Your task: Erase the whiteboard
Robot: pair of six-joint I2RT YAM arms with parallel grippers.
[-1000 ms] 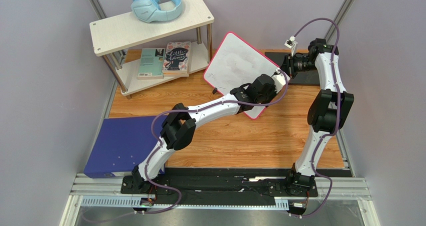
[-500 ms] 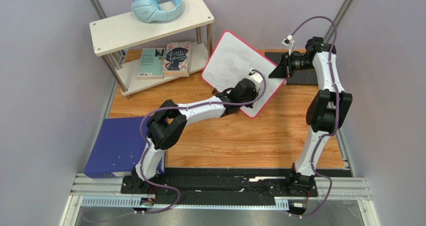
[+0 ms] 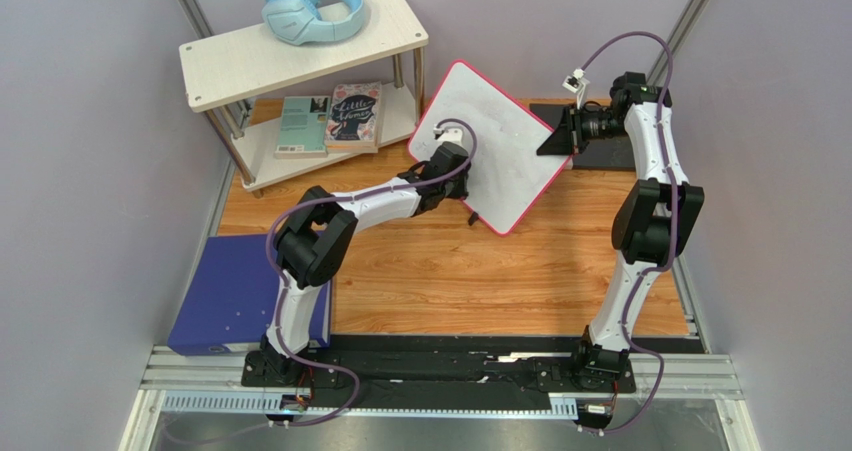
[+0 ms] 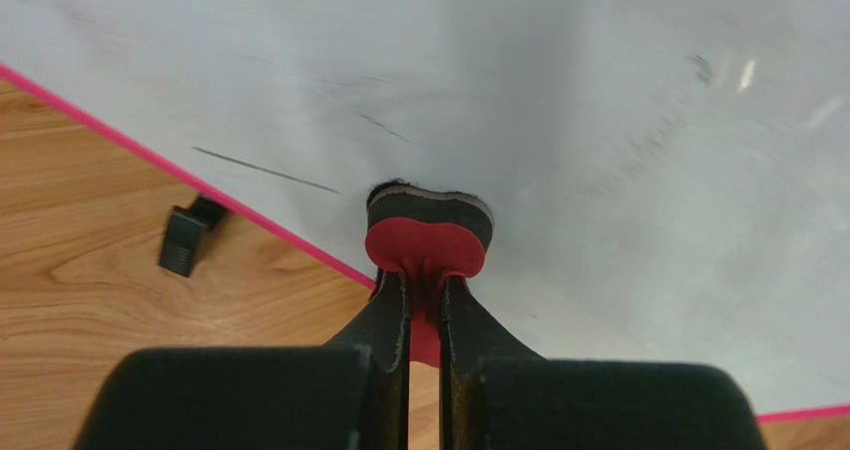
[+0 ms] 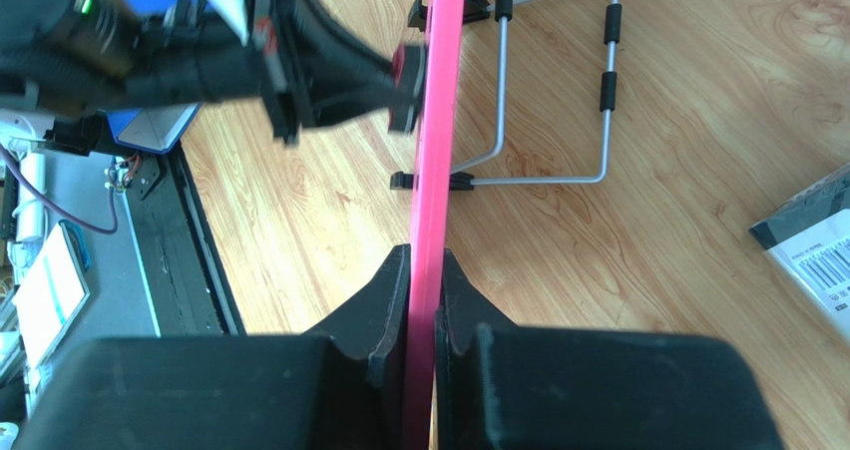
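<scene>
At the left jaws: pressed together on the red tab of an eraser (image 4: 427, 232), pinching it. Its dark felt face lies against the whiteboard (image 4: 559, 101).

Ahead of those jaws: the board face, square-on. The pad sits close to the board's left, near edge, so most of the face runs away to the right and far.

Residue: a thin dark line (image 4: 265, 170) just left of the pad, and a faint smudge (image 4: 703, 67) well to its right.

At the right jaws: clamped edge-on over the pink rim (image 5: 431, 221) at the board's right corner, apparently steadying it.

Board: propped tilted on a wire stand (image 5: 554, 81), at the middle-far part of the worktop (image 3: 470, 271). Its long axis seems to run far-left to near-right.

Judgement: only the left arm can wipe, and the remaining strokes likely run along that axis.
</scene>
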